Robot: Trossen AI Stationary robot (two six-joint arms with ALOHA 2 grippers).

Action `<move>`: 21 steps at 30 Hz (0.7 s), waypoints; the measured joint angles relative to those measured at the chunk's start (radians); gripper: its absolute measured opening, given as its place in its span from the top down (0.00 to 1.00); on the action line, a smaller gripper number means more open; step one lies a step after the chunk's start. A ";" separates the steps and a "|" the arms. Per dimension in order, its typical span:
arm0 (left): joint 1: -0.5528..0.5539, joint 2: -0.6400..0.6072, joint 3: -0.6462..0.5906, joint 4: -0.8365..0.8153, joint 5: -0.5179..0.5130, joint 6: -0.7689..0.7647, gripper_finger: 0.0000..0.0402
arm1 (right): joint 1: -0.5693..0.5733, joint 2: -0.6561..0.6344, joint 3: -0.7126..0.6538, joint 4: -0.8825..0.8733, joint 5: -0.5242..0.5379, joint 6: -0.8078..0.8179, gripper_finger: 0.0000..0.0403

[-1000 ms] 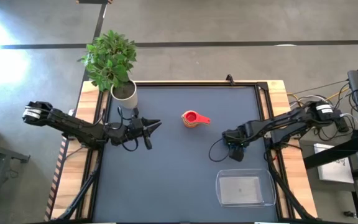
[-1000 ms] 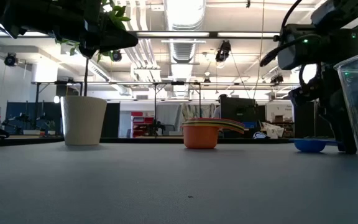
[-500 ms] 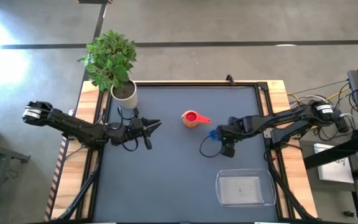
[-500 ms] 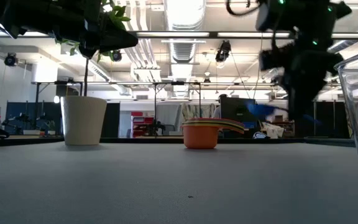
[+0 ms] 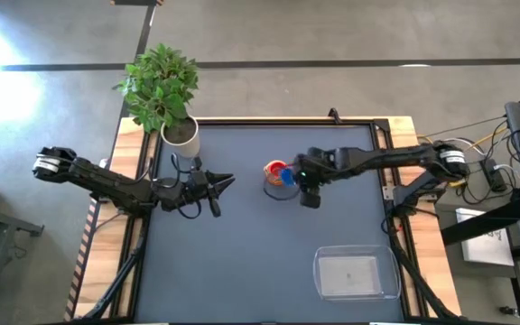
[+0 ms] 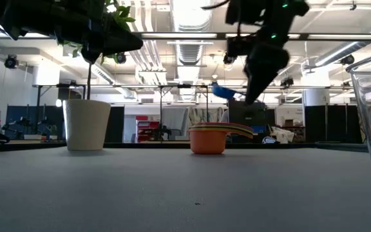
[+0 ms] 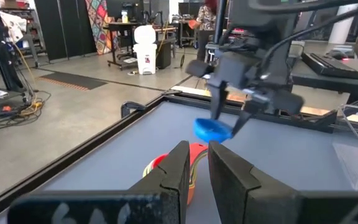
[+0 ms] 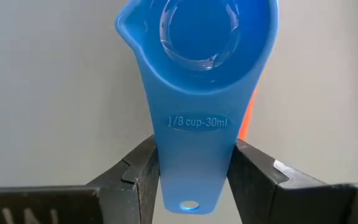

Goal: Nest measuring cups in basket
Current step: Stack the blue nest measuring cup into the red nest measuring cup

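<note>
A blue measuring cup (image 8: 197, 37) hangs in the air in my right gripper (image 5: 307, 185), just above and to the right of the stack of nested measuring cups (image 5: 276, 171). The stack has a red cup on top and an orange one at the bottom (image 6: 208, 138), and it rests on the table's middle. The clear basket (image 5: 356, 273) stands at the near right with nothing in it. My left gripper (image 5: 224, 181) is shut and held level in the air, left of the stack. My right gripper pinches the blue cup's handle (image 8: 194, 158) by its two long edges, near its free end, one finger (image 8: 143, 168) on each side. The fingers slant down from the table's right. The cup is lifted clear, its bowl (image 6: 223, 91) out ahead of the fingertips, open side up.
A white pot (image 5: 181, 137) with a green plant stands at the table's far left corner, just behind my left gripper. A raised frame (image 5: 283, 121) runs around the dark table top.
My right gripper has lifted the blue cup off the table at the right. It has carried it up and toward the table's left and far side, to the stack of cups, and its wrist has rolled on the way.
</note>
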 joint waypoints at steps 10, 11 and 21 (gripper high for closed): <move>0.000 0.000 0.000 -0.006 0.000 0.001 0.90 | -0.122 0.212 0.171 -0.103 -0.081 -0.175 0.63; 0.000 0.000 0.000 -0.006 -0.001 0.002 0.90 | -0.129 0.225 0.182 -0.106 -0.082 -0.181 0.63; 0.000 0.000 0.000 -0.009 -0.001 0.003 0.90 | -0.177 0.270 0.237 -0.135 -0.135 -0.263 0.62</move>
